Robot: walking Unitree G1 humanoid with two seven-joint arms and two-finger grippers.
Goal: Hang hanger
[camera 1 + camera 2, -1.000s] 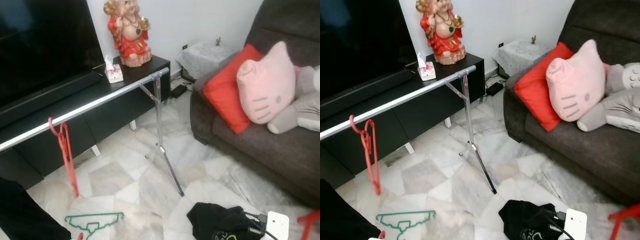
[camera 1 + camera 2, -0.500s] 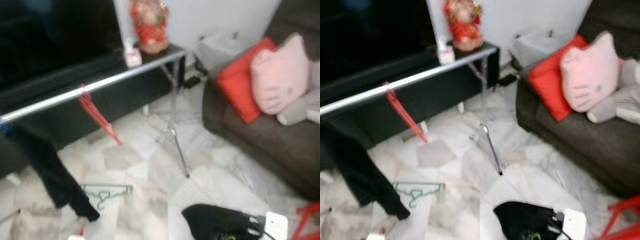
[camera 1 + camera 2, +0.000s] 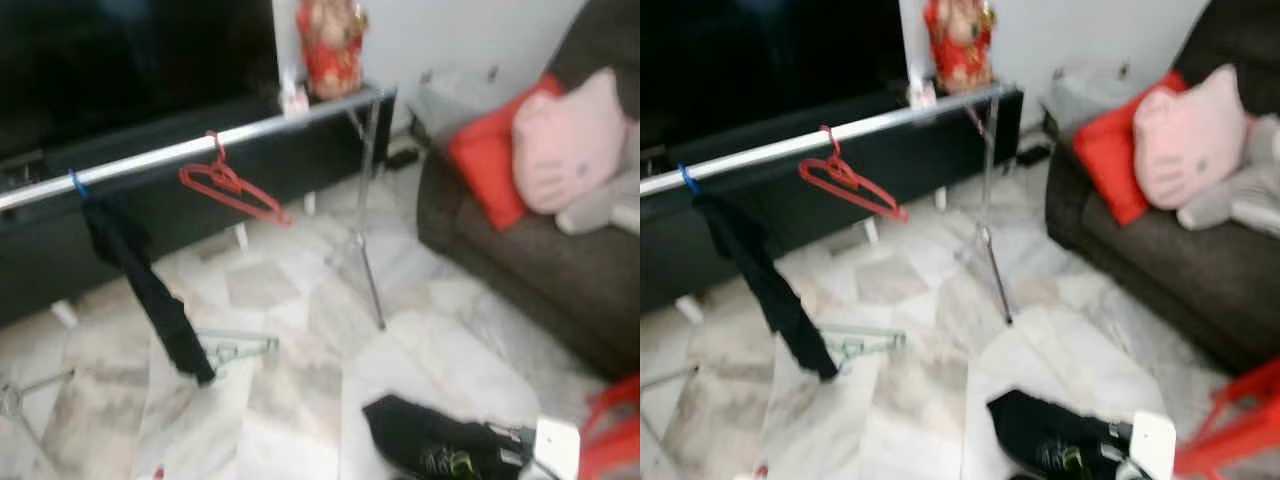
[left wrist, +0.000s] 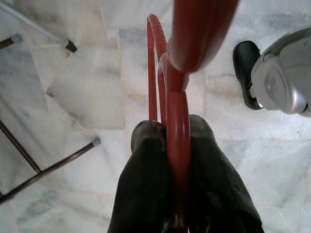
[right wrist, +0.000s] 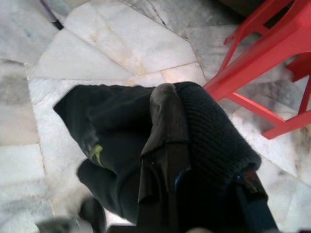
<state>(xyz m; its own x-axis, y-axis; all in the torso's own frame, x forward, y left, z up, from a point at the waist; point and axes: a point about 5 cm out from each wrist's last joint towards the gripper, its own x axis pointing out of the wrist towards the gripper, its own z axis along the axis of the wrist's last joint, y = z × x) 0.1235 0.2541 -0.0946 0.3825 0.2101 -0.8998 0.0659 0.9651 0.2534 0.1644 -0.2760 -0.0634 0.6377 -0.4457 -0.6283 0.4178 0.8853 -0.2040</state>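
In the left wrist view my left gripper [image 4: 177, 132] is shut on a red hanger [image 4: 179, 92], whose bars run out past the fingertips over the marble floor. A silver rail [image 3: 260, 128] crosses in front of me. Another red hanger [image 3: 232, 186] hangs on it, tilted. A black garment [image 3: 150, 290] on a blue hook hangs further left. A green hanger [image 3: 240, 347] lies on the floor under the rail. My right gripper [image 5: 182, 97] is low at my right, shut on a black cloth [image 5: 107, 131] with a yellow-green mark.
The rail's stand leg [image 3: 370, 280] comes down to the floor mid-view. Behind the rail stand a black TV cabinet [image 3: 150, 215] and a red figurine [image 3: 330, 45]. A dark sofa [image 3: 520, 250] with a red cushion and a pink plush is on the right. A red stool [image 3: 610, 430] is close at lower right.
The whole view has swung left and blurred, bringing the rail's left part and the hanging black garment into sight. The red hanger on the rail now hangs tilted. The black cloth stays with my right gripper.
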